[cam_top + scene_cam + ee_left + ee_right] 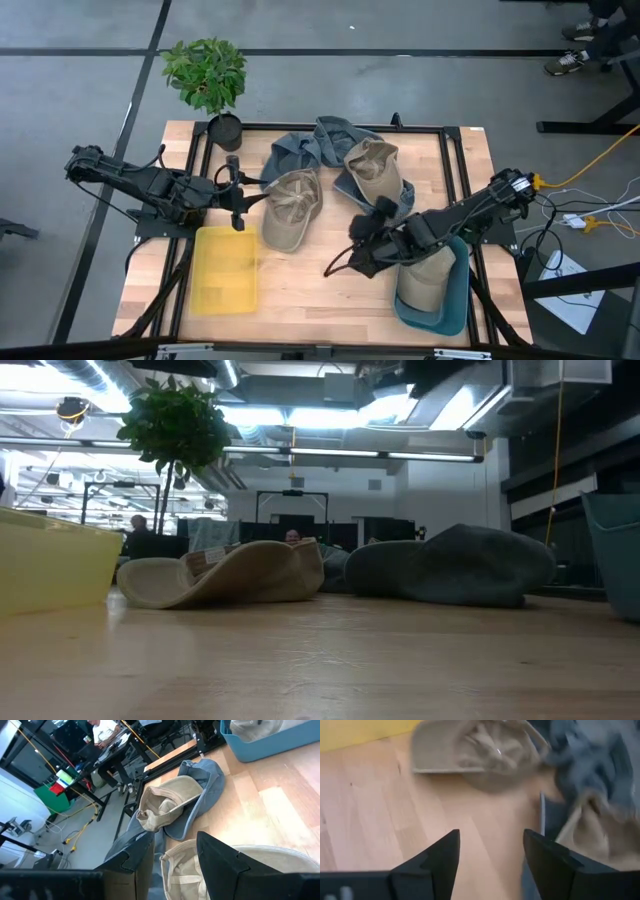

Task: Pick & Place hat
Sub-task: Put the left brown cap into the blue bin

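Observation:
A tan cap lies upside down at the table's middle; it also shows in the low view. Behind it lie blue-grey caps, and a second tan cap rests on one of them. A third tan hat sits in the teal bin. My left gripper is open just left of the middle tan cap, which shows between its fingers. My right gripper is open and empty above bare wood between that cap and the teal bin.
A yellow bin stands at the near left, below my left gripper. A potted plant stands at the far left corner. Black frame rails run along the table's edges. Bare wood lies between the two bins at the near side.

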